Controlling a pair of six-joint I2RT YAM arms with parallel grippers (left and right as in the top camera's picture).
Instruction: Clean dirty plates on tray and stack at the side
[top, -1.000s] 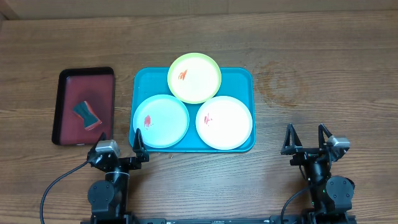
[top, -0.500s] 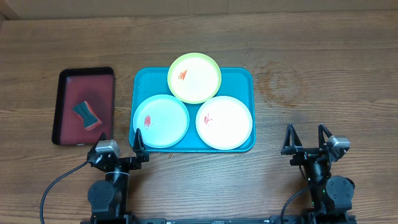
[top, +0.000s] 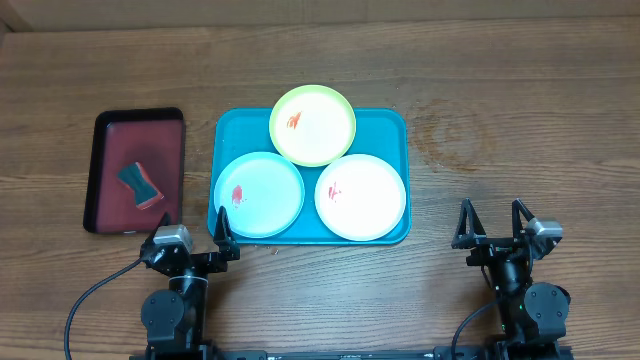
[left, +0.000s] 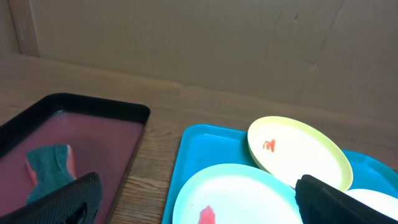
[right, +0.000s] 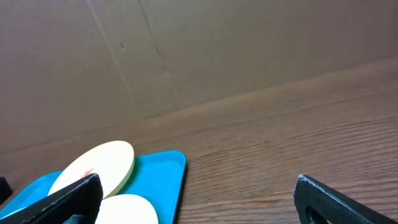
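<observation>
The turquoise tray (top: 384, 124) holds three plates. The yellow-green plate (top: 313, 125) lies at its far edge and overlaps the other two, with a red smear. The light blue plate (top: 259, 194) is front left with a red smear. The white plate (top: 361, 196) is front right with a faint red mark. My left gripper (top: 194, 222) is open and empty at the tray's front-left corner. My right gripper (top: 492, 222) is open and empty, to the right of the tray. The left wrist view shows the tray (left: 198, 144), yellow-green plate (left: 298, 151) and blue plate (left: 239, 196).
A dark red tray (top: 112, 172) lies left of the turquoise tray and holds a teal-and-red sponge (top: 138, 184). Bare wooden table lies right of the turquoise tray. A cardboard wall stands behind the table.
</observation>
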